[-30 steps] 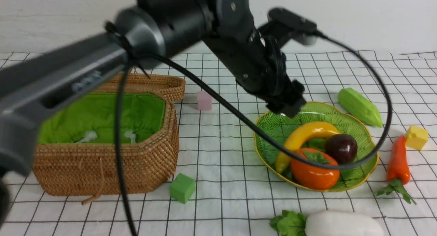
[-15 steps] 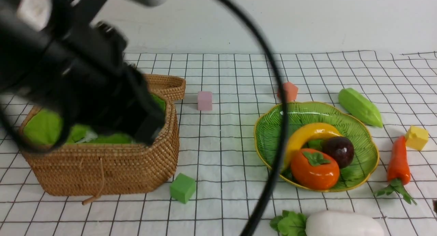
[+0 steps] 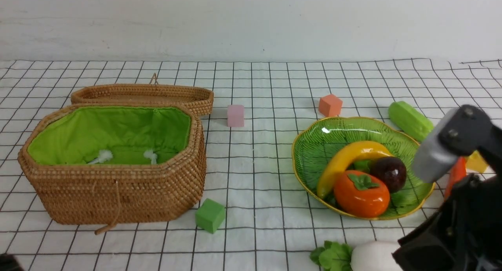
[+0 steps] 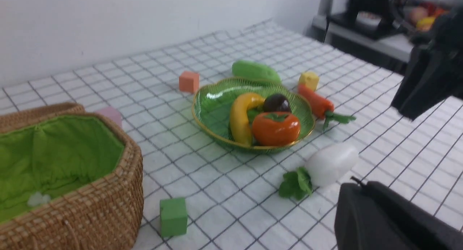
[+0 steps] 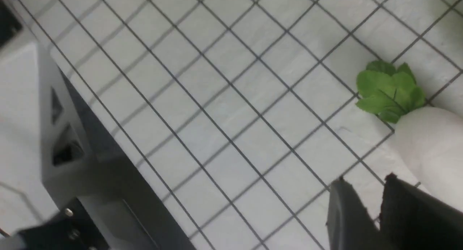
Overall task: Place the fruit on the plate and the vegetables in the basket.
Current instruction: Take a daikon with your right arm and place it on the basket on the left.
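Fruit is fully placed: the banana (image 3: 349,159), the persimmon (image 3: 361,194) and the mangosteen (image 3: 390,172) all lie in the plate (image 3: 313,145), right of centre on the surface. Vegetables are outstanding. The radish (image 3: 372,257) lies at the near edge just in front of the plate, the carrot (image 4: 316,101) is just right of the plate, and the gourd (image 3: 410,120) is at its far right. The basket (image 3: 117,192) stands open at the left, well apart from them, with no vegetable in it. The right hand (image 5: 365,179) hangs well above the surface near the radish's white body, its fingers narrowly apart with nothing between them. The left hand (image 4: 356,195) is near the front, fingers together and empty. Assessment: the step in hand is the approach to the radish, the first vegetable. The next move calls for a much wider opening, since the radish is broad. The fingers should be set across its body rather than its leaves, followed by a firm grip before a long carry leftward to the basket.
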Robot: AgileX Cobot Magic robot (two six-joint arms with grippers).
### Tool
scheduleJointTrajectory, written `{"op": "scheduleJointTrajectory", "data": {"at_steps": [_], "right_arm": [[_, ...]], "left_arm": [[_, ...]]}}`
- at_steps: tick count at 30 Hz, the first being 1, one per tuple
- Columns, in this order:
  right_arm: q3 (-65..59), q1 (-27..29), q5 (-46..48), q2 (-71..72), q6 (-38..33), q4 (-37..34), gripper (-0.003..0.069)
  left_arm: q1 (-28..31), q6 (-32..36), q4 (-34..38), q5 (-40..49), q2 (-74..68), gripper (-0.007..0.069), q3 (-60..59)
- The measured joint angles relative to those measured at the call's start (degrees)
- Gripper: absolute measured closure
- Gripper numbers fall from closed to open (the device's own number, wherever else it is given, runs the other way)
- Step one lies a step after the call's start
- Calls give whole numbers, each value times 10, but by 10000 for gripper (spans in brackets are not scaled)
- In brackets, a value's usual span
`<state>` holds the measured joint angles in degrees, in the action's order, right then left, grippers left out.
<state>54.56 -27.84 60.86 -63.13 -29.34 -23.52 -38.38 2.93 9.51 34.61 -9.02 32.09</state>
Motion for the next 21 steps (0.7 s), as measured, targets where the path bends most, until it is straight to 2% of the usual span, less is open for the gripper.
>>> {"op": "scheduleJointTrajectory", "data": {"at_steps": [1, 4, 5, 8, 11, 14, 15, 17, 21], "right_arm": [[0, -17, -5, -15, 0, 43, 459], [0, -35, -7, -44, 0, 108, 417], [-6, -40, -13, -71, 0, 156, 363], [-22, -40, -25, -110, -3, 220, 257], [-41, -40, -57, -138, -18, 258, 155], [-70, -40, -134, -167, -47, 283, 59], [-70, -40, -134, -169, -49, 285, 59], [-93, -39, -201, -193, -63, 306, 30], [-100, -32, -271, -242, -66, 323, 40]], "left_arm": [[0, -1, 3, 0, 24, 638, -1], [0, -7, 4, 1, 52, 638, -1], [0, -16, 5, 7, 61, 638, -1], [0, -26, 6, 16, 61, 638, -2], [0, -29, 9, 16, 60, 638, -2], [0, -29, 15, 17, 60, 638, -2], [0, -29, 15, 17, 60, 638, -2], [0, -29, 15, 17, 60, 638, -2], [0, -29, 15, 17, 60, 638, -2]]}}
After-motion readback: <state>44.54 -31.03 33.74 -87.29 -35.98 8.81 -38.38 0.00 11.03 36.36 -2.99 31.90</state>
